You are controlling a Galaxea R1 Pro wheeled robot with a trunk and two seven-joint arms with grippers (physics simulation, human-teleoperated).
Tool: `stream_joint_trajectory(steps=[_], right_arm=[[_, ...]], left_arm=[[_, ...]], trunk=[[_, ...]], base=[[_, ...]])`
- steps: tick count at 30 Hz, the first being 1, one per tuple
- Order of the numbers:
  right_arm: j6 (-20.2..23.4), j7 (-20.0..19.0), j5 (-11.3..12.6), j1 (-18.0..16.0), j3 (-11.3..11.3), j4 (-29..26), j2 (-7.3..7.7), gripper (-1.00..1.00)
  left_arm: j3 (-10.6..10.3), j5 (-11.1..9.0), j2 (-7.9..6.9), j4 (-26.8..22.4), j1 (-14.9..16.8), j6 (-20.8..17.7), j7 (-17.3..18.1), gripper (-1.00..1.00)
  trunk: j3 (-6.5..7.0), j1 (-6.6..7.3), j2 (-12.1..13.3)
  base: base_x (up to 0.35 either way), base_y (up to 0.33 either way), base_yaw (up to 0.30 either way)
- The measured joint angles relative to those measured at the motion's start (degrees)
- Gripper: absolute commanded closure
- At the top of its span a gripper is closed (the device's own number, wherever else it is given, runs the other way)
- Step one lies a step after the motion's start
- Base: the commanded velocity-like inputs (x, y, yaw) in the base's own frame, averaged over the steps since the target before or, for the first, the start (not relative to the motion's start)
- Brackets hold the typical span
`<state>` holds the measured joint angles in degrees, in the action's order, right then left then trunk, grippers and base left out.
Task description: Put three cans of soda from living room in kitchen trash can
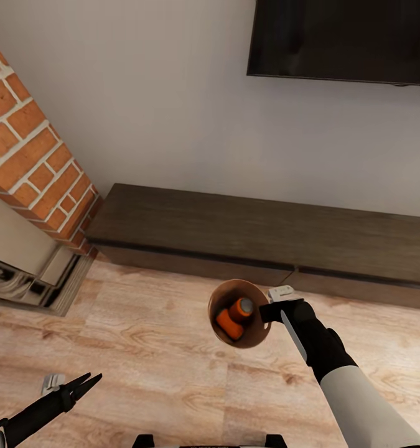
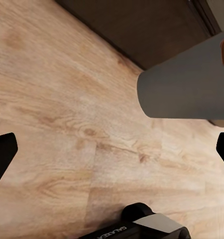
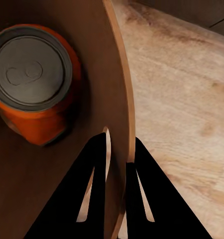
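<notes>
The tash can (image 1: pixel 254 339), a round copper-brown bin, hangs over the wood floor with its mouth tilted toward my head camera. My right gripper (image 1: pixel 267 311) is shut on its rim; in the right wrist view the black fingers (image 3: pixel 99 164) pinch the bin's wall (image 3: pixel 109 74) from both sides. Two orange cans of soda lie inside: one with a grey top (image 1: pixel 241 307) and one beside it (image 1: pixel 228 325). The right wrist view shows one orange can (image 3: pixel 35 74) with its grey lid up close. My left gripper (image 1: pixel 88 381) hangs open and empty at the lower left, its fingertips (image 2: pixel 2 152) wide apart above the floor.
A long dark low cabinet (image 1: pixel 266 230) runs along the white wall ahead, under a black television (image 1: pixel 340 37). The red brick chimney (image 1: pixel 29 155) and its hearth (image 1: pixel 23 274) stand at the left. Light plank floor (image 1: pixel 141 336) spreads around me. My base shows at the bottom of the left wrist view.
</notes>
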<state>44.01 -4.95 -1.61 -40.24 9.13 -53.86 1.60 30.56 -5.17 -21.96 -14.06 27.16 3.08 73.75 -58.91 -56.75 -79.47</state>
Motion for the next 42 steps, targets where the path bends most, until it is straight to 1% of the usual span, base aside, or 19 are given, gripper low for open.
stream_joint_trajectory(steps=[7, 42], right_arm=[[0.0, 0.0, 0.0, 0.0, 0.0, 0.0, 0.00, 1.00], [-0.1, 0.0, 0.0, 0.0, 0.0, 0.1, 0.00, 1.00]], left_arm=[[0.0, 0.0, 0.07, 0.0, 0.0, 0.0, -0.4, -1.00], [0.0, 0.0, 0.07, 0.0, 0.0, 0.0, -0.4, -1.00]], trunk=[[0.66, 0.00, 0.0], [3.98, 0.00, 0.0]], base=[[0.000, 0.000, 0.000], [0.000, 0.000, 0.000]])
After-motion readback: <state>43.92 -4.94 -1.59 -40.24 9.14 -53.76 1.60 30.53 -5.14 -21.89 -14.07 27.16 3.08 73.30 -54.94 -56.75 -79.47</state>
